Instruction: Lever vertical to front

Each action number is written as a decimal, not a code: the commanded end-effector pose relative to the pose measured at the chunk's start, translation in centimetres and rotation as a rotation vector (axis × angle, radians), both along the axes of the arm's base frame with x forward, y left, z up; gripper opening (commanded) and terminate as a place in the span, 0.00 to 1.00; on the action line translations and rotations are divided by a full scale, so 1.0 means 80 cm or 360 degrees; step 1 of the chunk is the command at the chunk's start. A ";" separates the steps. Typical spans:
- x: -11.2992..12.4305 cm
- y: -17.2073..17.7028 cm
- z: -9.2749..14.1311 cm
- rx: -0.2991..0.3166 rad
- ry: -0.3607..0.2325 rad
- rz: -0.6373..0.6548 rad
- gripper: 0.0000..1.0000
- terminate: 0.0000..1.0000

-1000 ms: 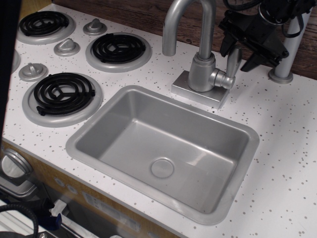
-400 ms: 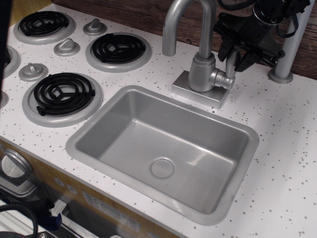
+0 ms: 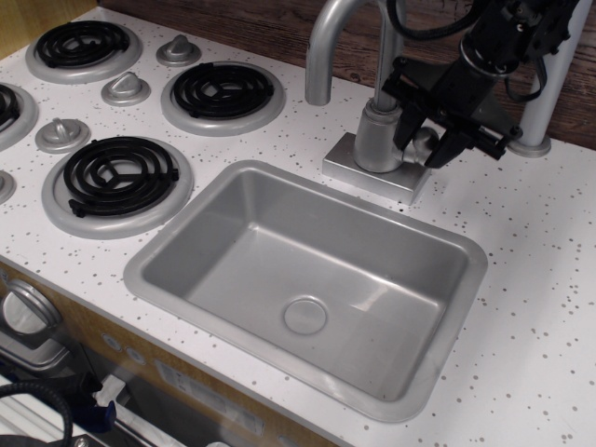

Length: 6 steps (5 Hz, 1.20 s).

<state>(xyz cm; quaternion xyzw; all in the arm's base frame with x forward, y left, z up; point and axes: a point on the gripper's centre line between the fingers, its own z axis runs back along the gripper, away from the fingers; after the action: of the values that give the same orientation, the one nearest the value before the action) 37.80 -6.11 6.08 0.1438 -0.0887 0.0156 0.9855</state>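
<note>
The black jaws of the robot's gripper (image 3: 424,140) come down from the upper right and sit on either side of the small matte silver-grey paddle-shaped faucet lever (image 3: 425,138), one dark finger (image 3: 407,126) to its left and one to its right. The gap between them is narrow, but I cannot tell whether they press on the lever. Only a rounded grey bit of the lever shows between them, so its long axis and the way it points cannot be told. It sits on the right side of the grey cylindrical faucet body (image 3: 377,138), just above the square silver base plate (image 3: 371,172). The tall curved silver gooseneck spout (image 3: 328,42) rises from that body. In front lies the rectangular grey sink basin (image 3: 186,223), set into the white speckled counter (image 3: 531,279). Black coil burners (image 3: 119,174) stand to the left.
</note>
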 end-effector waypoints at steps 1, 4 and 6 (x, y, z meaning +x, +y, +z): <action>-0.004 0.002 0.000 -0.0119 -0.0034 -0.0017 0.00 0.00; -0.004 0.001 -0.028 -0.0188 -0.0035 -0.0044 1.00 0.00; -0.019 -0.009 0.020 -0.0075 0.0130 0.0042 1.00 0.00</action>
<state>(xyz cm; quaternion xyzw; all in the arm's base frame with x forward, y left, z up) 34.90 -6.63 5.47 0.1496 0.0051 0.0232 0.9885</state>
